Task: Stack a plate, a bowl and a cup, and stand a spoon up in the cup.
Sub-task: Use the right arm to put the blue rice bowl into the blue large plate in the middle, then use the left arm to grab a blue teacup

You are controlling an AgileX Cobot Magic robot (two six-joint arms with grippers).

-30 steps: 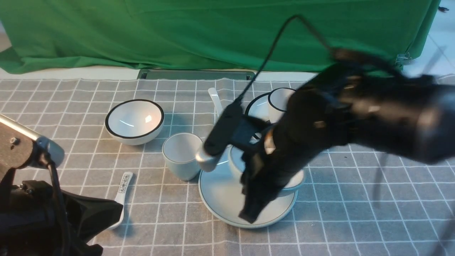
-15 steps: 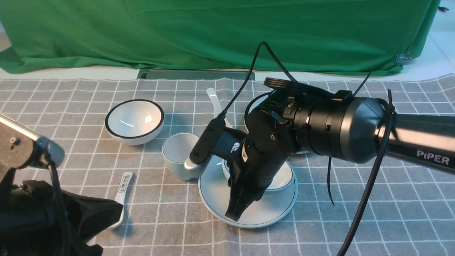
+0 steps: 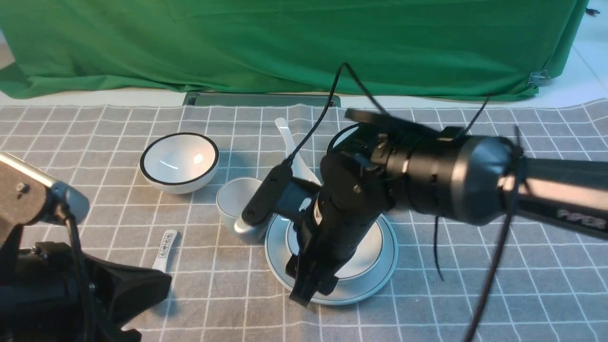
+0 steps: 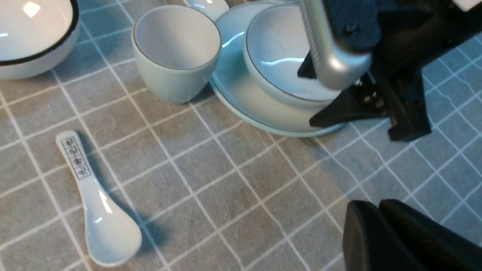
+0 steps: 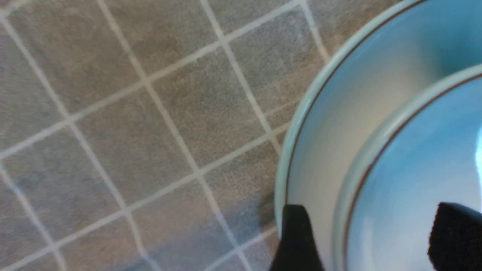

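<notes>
Astride the near rim of the bowl (image 5: 414,158), the right gripper (image 5: 369,226) has just sprung its jaws wide and let go, leaving it seated on the plate (image 3: 365,289), so the cup (image 3: 235,199) just beside looks next to stack.

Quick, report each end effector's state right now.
Left end effector: closed, nothing seen in it.
Right end effector: open, jaws either side of the bowl rim, not gripping it.
</notes>
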